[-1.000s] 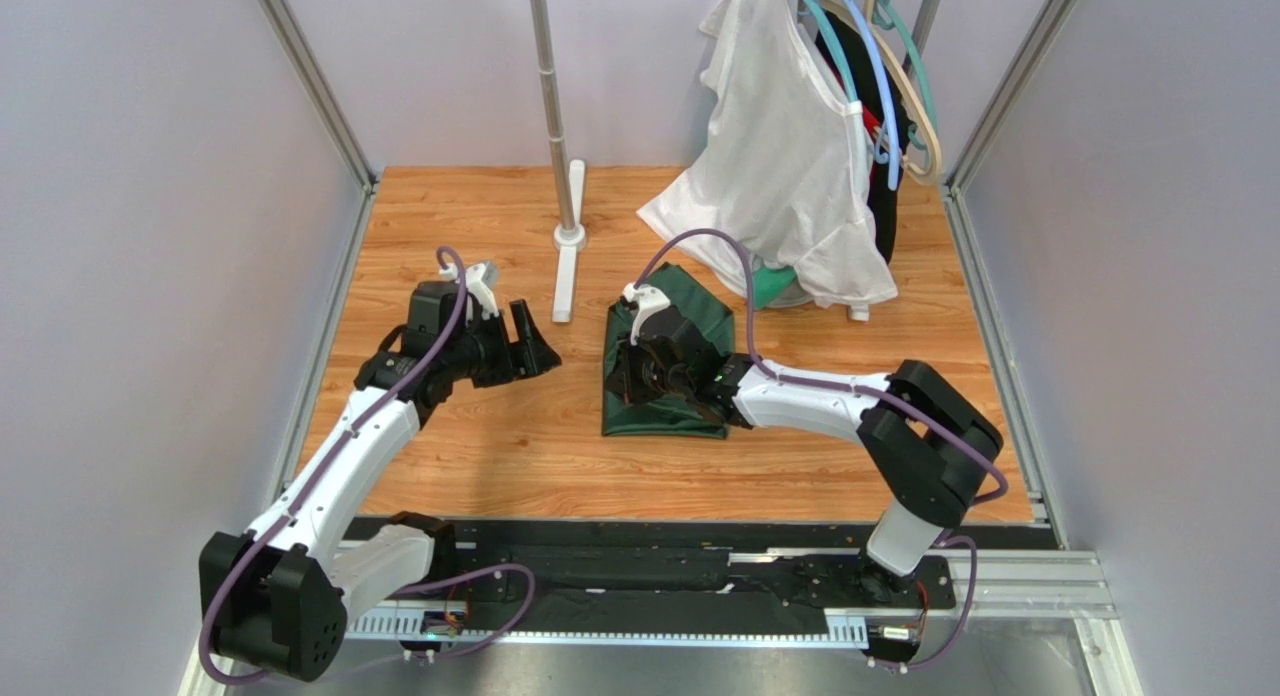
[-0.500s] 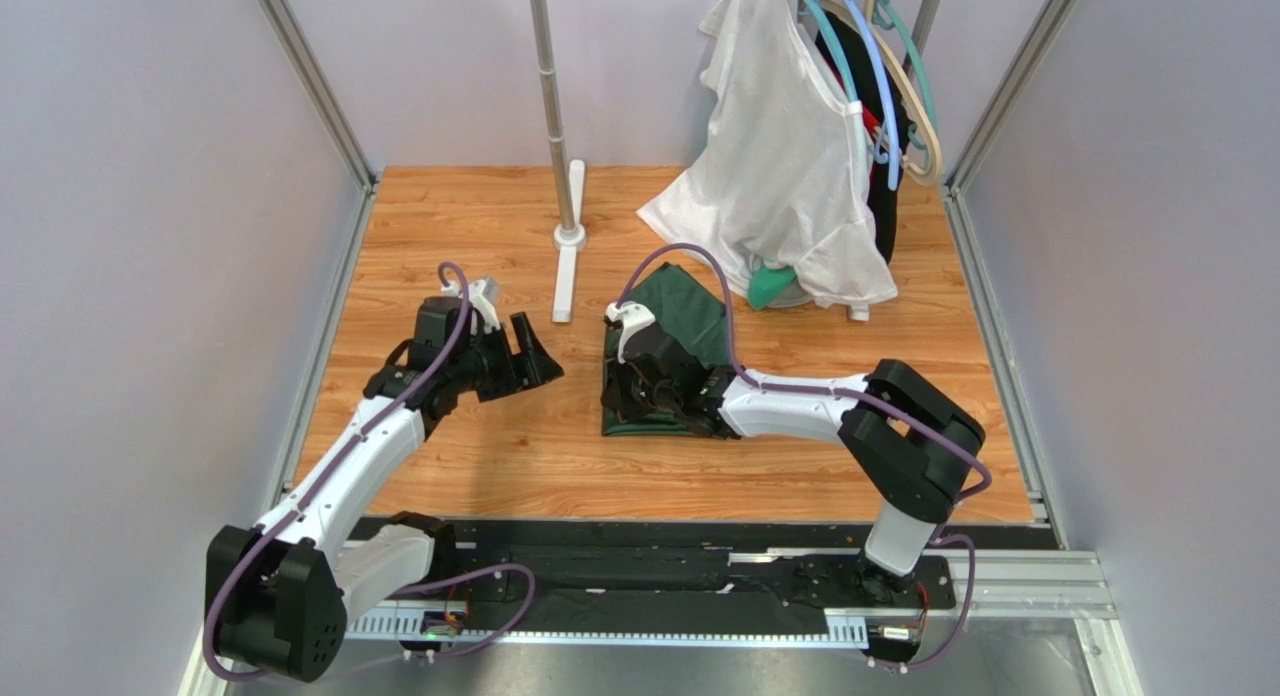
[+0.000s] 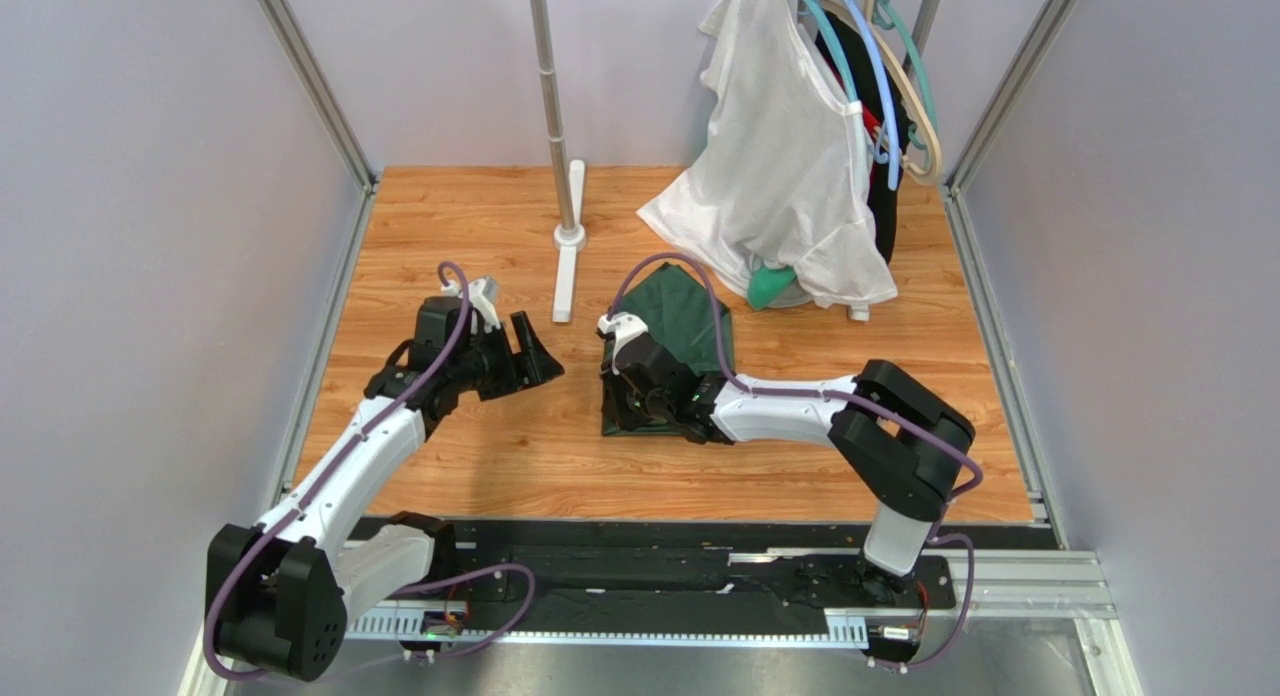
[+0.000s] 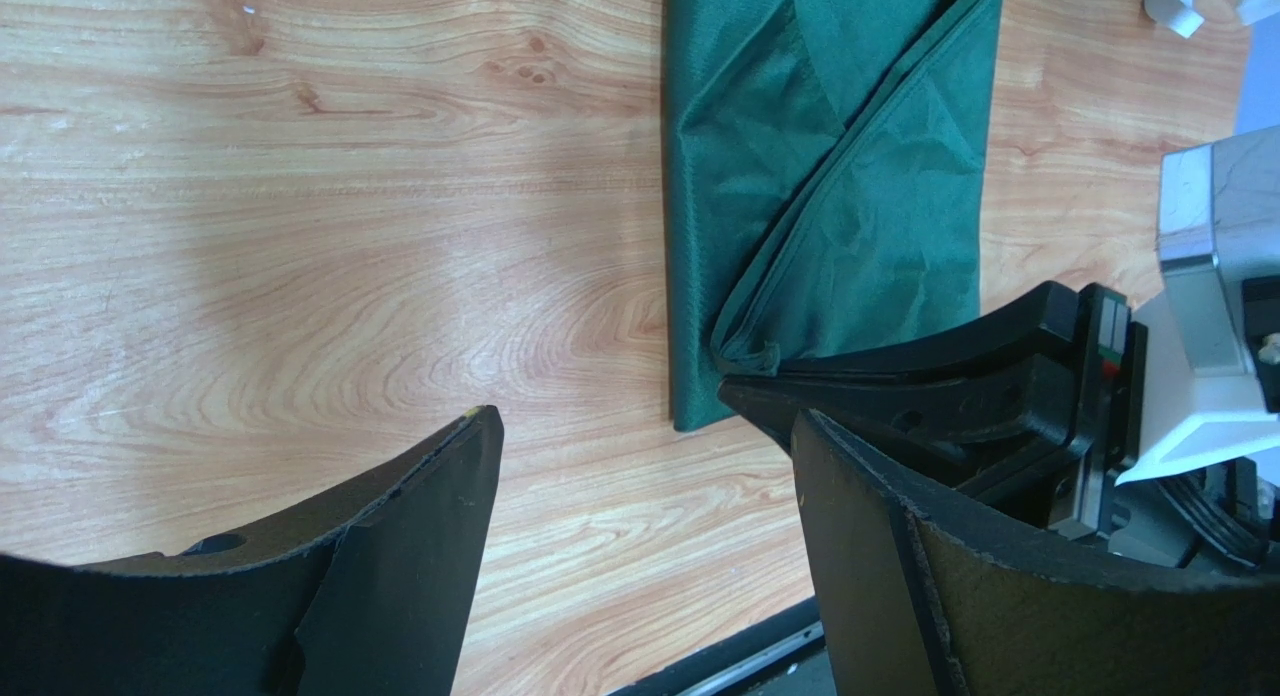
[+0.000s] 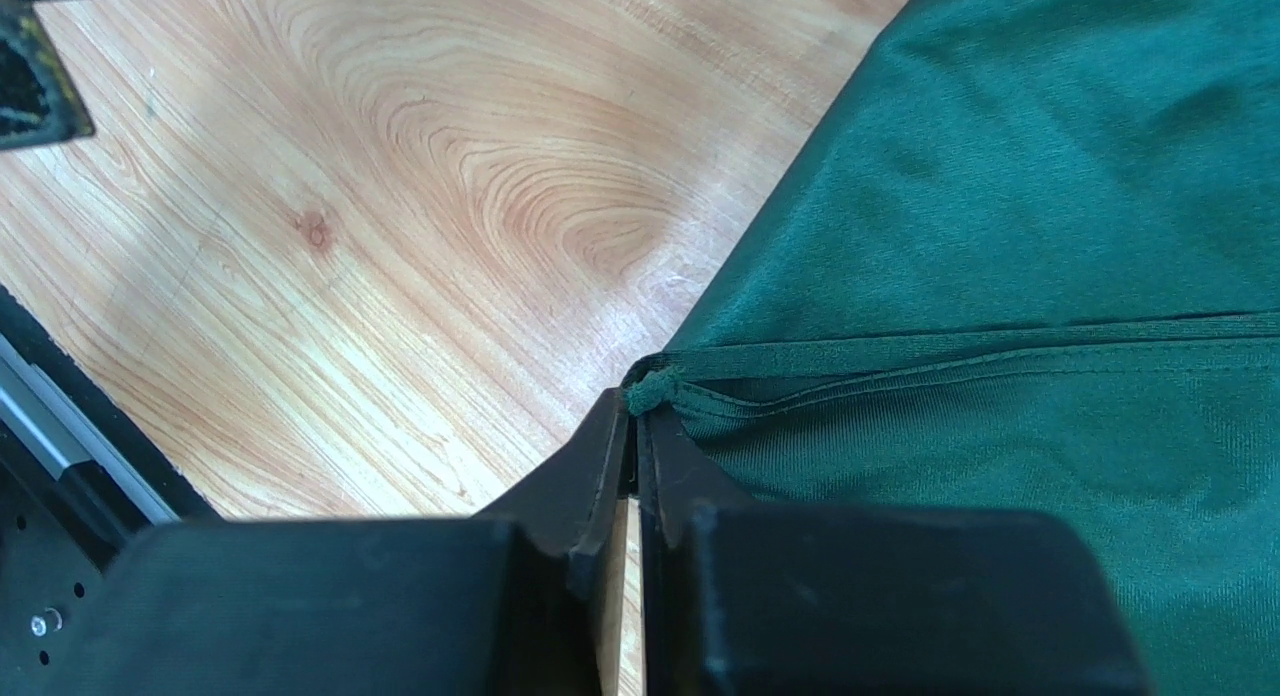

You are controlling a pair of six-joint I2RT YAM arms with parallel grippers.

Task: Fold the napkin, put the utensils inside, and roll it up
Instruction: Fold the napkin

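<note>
- At the near-left corner of the napkin point(image 3: 679, 309), the right gripper point(image 3: 628, 401) was pinched shut on the cloth. The wrist view showed the hemmed corner bunched between its closed tips point(image 5: 639, 420).
- The napkin lay folded on the wooden table point(image 3: 496, 449), its long axis running near to far and leaning slightly right at the far end. From the held corner, the rest of the cloth stretched away from the right gripper.
- Left of the napkin, the left gripper point(image 3: 529, 351) stood wide open and empty, with bare wood between it and the cloth's left edge point(image 4: 684, 246). It was the farther arm, and it faced the napkin.
- No utensils could be seen in any view.
- Beyond the napkin's far-right corner hung a white garment point(image 3: 781, 171) on hangers point(image 3: 890, 66). Beyond its far-left stood a pole stand point(image 3: 553, 111).
- No brand, label or writing was legible.
</note>
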